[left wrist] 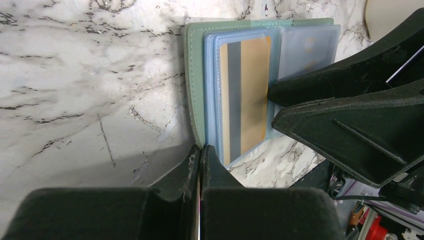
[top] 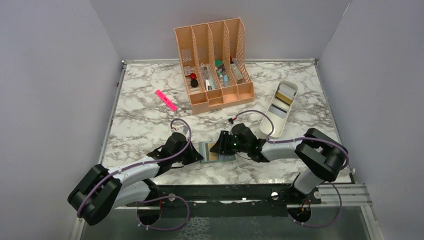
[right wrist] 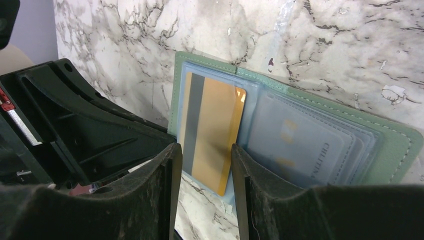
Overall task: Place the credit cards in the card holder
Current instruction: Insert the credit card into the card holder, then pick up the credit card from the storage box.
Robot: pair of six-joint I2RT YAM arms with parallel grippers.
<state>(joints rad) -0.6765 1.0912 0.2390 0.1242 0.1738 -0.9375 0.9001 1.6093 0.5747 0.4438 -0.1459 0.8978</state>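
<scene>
The grey-green card holder (top: 210, 153) lies open on the marble, its blue-grey pockets up. It also shows in the left wrist view (left wrist: 195, 75) and the right wrist view (right wrist: 390, 135). A gold credit card (right wrist: 212, 130) with a grey stripe lies on its left half, partly in a pocket; it shows in the left wrist view too (left wrist: 252, 95). My right gripper (right wrist: 202, 155) is open, its jaws about a card's width apart at the card's near end. My left gripper (left wrist: 201, 150) is shut, its tips touching the holder's green edge. More cards (top: 284, 97) lie in the white tray (top: 272, 129).
A peach slotted organizer (top: 215, 60) full of small items stands at the back. A pink highlighter (top: 166, 100) lies to its left. The white tray sits at the right, close to my right arm. Grey walls enclose the table on three sides.
</scene>
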